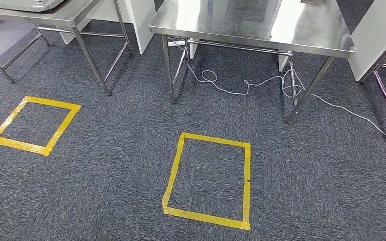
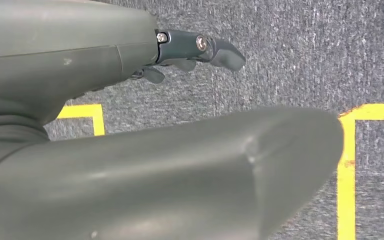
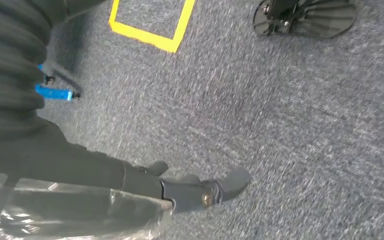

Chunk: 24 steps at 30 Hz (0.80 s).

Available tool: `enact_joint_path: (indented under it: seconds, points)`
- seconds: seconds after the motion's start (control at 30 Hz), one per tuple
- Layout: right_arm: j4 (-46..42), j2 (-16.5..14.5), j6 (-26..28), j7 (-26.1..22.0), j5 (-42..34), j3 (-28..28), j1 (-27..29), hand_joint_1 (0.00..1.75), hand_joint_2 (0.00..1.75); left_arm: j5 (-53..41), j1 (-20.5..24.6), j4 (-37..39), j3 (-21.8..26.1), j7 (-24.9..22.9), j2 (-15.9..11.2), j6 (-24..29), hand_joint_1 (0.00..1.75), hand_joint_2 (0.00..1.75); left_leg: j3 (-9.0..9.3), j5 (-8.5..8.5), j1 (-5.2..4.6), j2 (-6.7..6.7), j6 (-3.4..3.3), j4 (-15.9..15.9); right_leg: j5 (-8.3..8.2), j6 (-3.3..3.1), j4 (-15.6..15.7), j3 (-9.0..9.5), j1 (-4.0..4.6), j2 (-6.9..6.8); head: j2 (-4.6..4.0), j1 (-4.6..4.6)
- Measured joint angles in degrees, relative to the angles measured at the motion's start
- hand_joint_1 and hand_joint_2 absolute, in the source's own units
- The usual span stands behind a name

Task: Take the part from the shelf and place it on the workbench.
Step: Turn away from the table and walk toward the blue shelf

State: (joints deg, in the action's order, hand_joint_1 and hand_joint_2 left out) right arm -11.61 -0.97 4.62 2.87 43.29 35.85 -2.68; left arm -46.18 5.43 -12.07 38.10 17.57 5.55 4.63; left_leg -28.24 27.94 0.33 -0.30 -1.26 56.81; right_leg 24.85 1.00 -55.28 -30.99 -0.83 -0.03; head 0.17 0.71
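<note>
**Both hands empty, table ahead**

Nearest my lens, the right robot hand (image 3: pixel 140 182) is empty, its thumb in clear, crinkled plastic wrap (image 3: pixel 55 210). I judge it light and slippery, best clasped across its body. The left robot hand (image 2: pixel 155 170) hangs spread and empty. The shiny steel table (image 1: pixel 301 35) stands ahead. I can read no writing.
</note>
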Motion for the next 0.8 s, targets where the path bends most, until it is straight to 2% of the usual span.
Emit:
enact_joint_path:
  seconds: [0.07,0.1,0.13,0.2,0.23,0.27,0.3,0.33,0.37,0.4,0.43,0.47,0.5,0.53,0.57,0.6,0.67,0.7,0.73,0.77,0.8]
  points:
    - [0.0,0.0,0.0,-0.1,0.0,0.0,0.0,0.0,1.75,0.0,0.2,0.0,0.0,0.0,0.1,0.0,0.0,0.0,-0.23,-1.04,0.17,0.23,-0.87,-1.0,0.24,0.57,-0.5,-0.62,0.23,-0.01,0.0,-0.02]
    - [0.0,0.1,0.0,-0.1,0.1,0.0,0.0,0.0,1.75,0.0,0.3,0.0,0.0,0.0,0.1,-0.1,0.0,0.0,-0.49,-1.72,0.26,0.36,-1.42,-1.5,1.26,0.54,-1.8,-1.43,0.31,0.0,0.0,-0.14]
    - [0.0,0.1,0.0,-0.1,0.1,0.0,0.0,0.0,1.75,-0.1,0.4,0.0,0.0,0.0,0.1,-0.1,0.0,0.0,-0.88,-2.37,0.34,0.49,-1.78,-1.9,3.04,0.29,-4.4,-2.72,0.33,0.0,0.0,-0.27]
    - [0.0,0.2,0.0,-0.2,0.2,0.0,0.1,0.0,1.75,-0.1,0.6,0.0,0.0,0.1,0.1,-0.1,0.0,0.0,-2.19,-3.32,0.1,0.63,-2.1,-1.9,7.14,-0.05,-12.1,-5.91,-0.02,0.01,0.0,-0.45]
    - [0.0,0.2,0.0,-0.3,0.2,0.0,0.1,0.0,1.75,-0.2,0.6,0.0,0.0,0.1,0.1,-0.2,0.0,0.0,-2.84,-3.77,0.05,0.7,-2.05,-1.8,8.35,0.17,-15.2,-6.91,-0.16,0.01,0.0,-0.45]
    - [0.0,0.2,0.0,-0.3,0.2,0.0,0.1,0.0,1.75,-0.2,0.7,0.0,0.0,0.1,0.1,-0.2,0.0,0.0,-3.47,-4.22,0.04,0.76,-1.93,-1.8,8.54,0.68,-16.3,-6.89,-0.32,0.0,0.0,-0.45]
    - [0.0,0.2,0.0,-0.4,0.2,0.1,0.1,0.0,1.75,-0.2,0.7,0.0,0.0,0.1,0.1,-0.2,0.0,0.0,-4.05,-4.63,0.09,0.79,-1.74,-1.7,7.76,1.38,-15.0,-5.6,-0.49,-0.01,0.0,-0.47]
    - [0.0,0.3,0.0,-0.4,0.2,0.1,0.1,0.0,1.75,-0.2,0.7,0.0,0.0,0.1,0.1,-0.3,0.0,0.0,-4.59,-4.99,0.16,0.79,-1.49,-1.6,6.4,2.11,-11.5,-3.18,-0.71,-0.04,0.0,-0.46]
    - [0.0,0.3,0.0,-0.4,0.2,0.1,0.0,0.0,1.75,-0.2,0.7,0.0,0.0,0.1,0.1,-0.3,0.0,0.0,-5.1,-5.31,0.2,0.8,-1.17,-1.4,5.41,2.63,-6.7,-0.25,-0.98,-0.06,0.0,-0.47]
    - [0.0,0.3,0.0,-0.4,0.2,0.1,0.0,0.0,1.75,-0.2,0.8,0.0,0.0,0.1,0.1,-0.3,0.0,0.0,-5.56,-5.63,0.2,0.81,-0.78,-1.2,4.5,2.69,-2.8,2.26,-0.87,0.11,0.0,-0.44]
    - [0.0,0.3,0.0,-0.4,0.2,0.1,0.0,0.0,1.75,-0.2,0.8,0.0,0.0,0.1,0.1,-0.3,0.0,0.0,-5.86,-5.91,0.13,0.8,-0.4,-1.0,4.06,2.47,-0.1,3.75,-0.73,0.28,0.0,-0.42]
    - [0.1,0.3,0.0,-0.5,0.2,0.1,-0.1,0.0,1.75,-0.2,0.8,0.0,0.0,0.1,0.1,-0.3,0.0,0.0,-6.11,-6.2,0.04,0.75,-0.07,-0.8,4.03,2.05,1.0,4.21,-0.51,0.47,0.0,-0.36]
    - [0.1,0.3,0.0,-0.5,0.2,0.1,0.0,0.0,1.75,-0.2,0.8,0.0,0.0,0.2,0.1,-0.3,0.0,0.0,-6.25,-6.49,-0.01,0.7,0.23,-0.7,3.74,1.58,0.7,3.93,-0.21,0.66,0.0,-0.31]
    - [0.1,0.3,0.0,-0.5,0.2,0.2,0.0,0.0,1.75,-0.2,0.8,0.0,0.0,0.2,0.0,-0.3,0.0,0.0,-6.41,-6.64,0.06,0.64,0.48,-0.5,3.6,1.14,0.7,3.44,-0.45,0.64,0.0,-0.3]
    - [0.1,0.2,0.0,-0.5,0.2,0.2,0.0,0.0,1.75,-0.2,0.8,0.0,0.0,0.2,0.0,-0.3,0.0,0.0,-6.78,-6.18,0.21,0.58,0.75,0.0,3.35,0.59,0.7,3.15,-0.64,0.61,0.0,-0.24]
    - [0.1,0.2,0.0,-0.5,0.2,0.3,0.0,0.0,1.75,-0.2,0.8,0.0,0.0,0.2,0.0,-0.3,0.0,0.0,-7.36,-4.81,0.39,0.54,1.02,1.2,2.96,-0.09,0.7,2.9,-0.82,0.54,0.0,-0.24]
    - [0.1,0.1,0.0,-0.5,0.2,0.3,0.0,0.0,1.75,-0.2,0.8,0.0,0.0,0.2,-0.1,-0.2,0.0,0.0,-9.42,0.23,0.63,0.42,1.46,7.0,2.03,-1.28,0.7,2.24,-0.83,0.39,0.0,-0.2]
    - [0.1,0.1,0.0,-0.5,0.2,0.4,0.0,0.0,1.75,-0.3,0.8,0.0,0.0,0.2,-0.1,-0.2,0.0,0.0,-10.64,2.86,0.68,0.39,1.63,11.1,1.56,-1.62,0.6,1.73,-0.67,0.33,0.0,-0.23]
    - [0.1,0.1,0.0,-0.5,0.2,0.4,0.0,0.0,1.75,-0.4,0.8,0.0,0.0,0.2,-0.1,-0.2,0.0,0.0,-11.43,4.62,0.72,0.36,1.73,14.5,1.13,-1.74,0.6,1.14,-0.49,0.3,0.0,-0.24]
    - [0.1,0.1,0.0,-0.5,0.1,0.4,0.1,0.0,1.75,-0.5,0.8,0.0,0.0,0.2,-0.1,-0.2,0.0,0.0,-11.47,5.34,0.74,0.36,1.74,16.5,0.73,-1.73,0.5,0.57,-0.32,0.31,0.0,-0.24]
    - [0.1,0.0,0.1,-0.4,0.1,0.5,0.1,0.0,1.75,-0.6,0.8,0.0,0.0,0.2,-0.1,-0.2,0.0,0.0,-10.31,4.87,0.76,0.36,1.61,16.1,0.36,-1.67,0.5,0.06,-0.2,0.34,0.0,-0.24]
